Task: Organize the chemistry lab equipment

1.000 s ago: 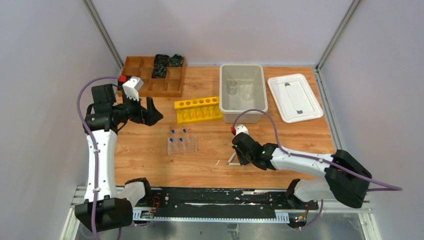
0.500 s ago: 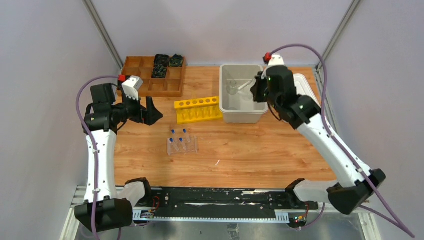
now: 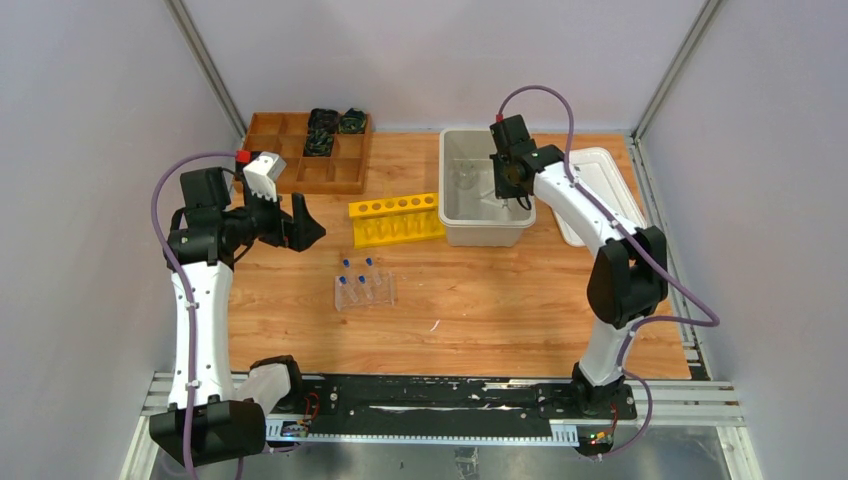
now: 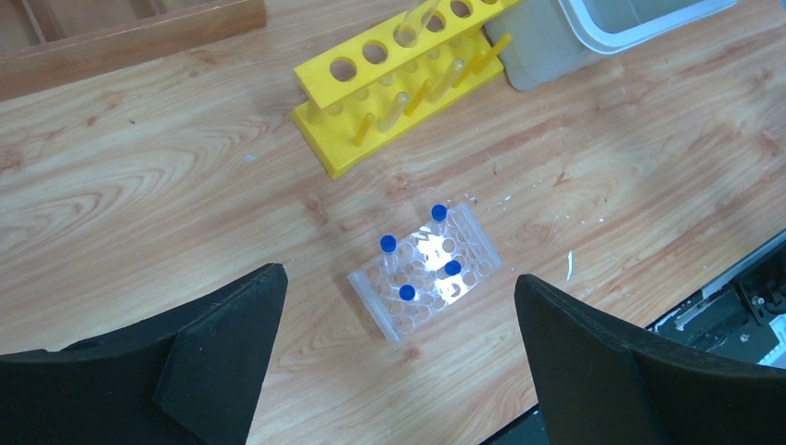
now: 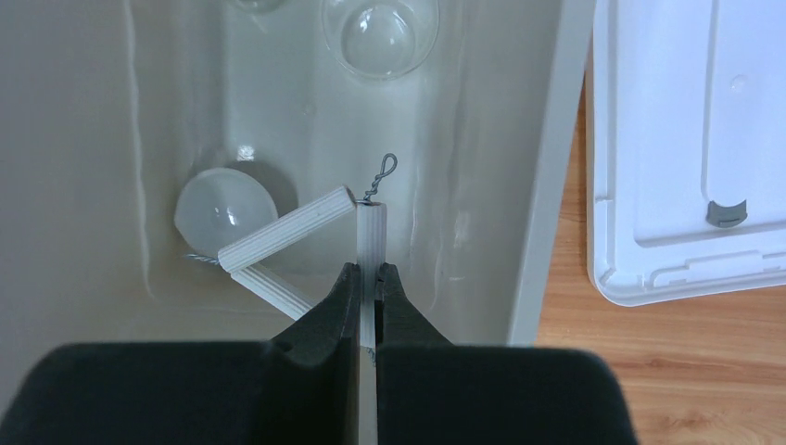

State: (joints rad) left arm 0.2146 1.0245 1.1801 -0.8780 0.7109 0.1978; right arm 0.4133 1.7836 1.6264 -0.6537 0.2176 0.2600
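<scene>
Change first: a second ago the right pincer (image 5: 368, 278) was down at the white triangle frame (image 5: 278, 236) on the worktop (image 3: 480, 290), well to the near side of the grey bin (image 3: 445, 195). Now that arm reaches over the bin and the frame hangs inside its walls. The pincer is clamped on one rod of the frame and has not let go. I judge the carry done and only the release left for this piece. The left arm has not moved in that time.

The right wrist view shows the grip and the bin's contents. The frame sits above the white round dish (image 5: 218, 209) on the bin floor, though whether they touch I cannot tell. A glass beaker (image 5: 380, 32) stands at the far end of the bin, and a white lid (image 5: 686, 139) lies just right of it.

The overhead view shows what remains outside. The left pincer (image 4: 394, 276) hangs well left of the bin, fingers wide apart and empty. Below it, the clear tube rack (image 3: 365, 289) holds four blue-capped tubes (image 4: 439, 212), left of and nearer than the bin. A yellow rack (image 4: 389, 79) stands just beside the bin's left wall. The overhead view alone takes in both arms and the wooden tray (image 3: 300, 150) further left.
</scene>
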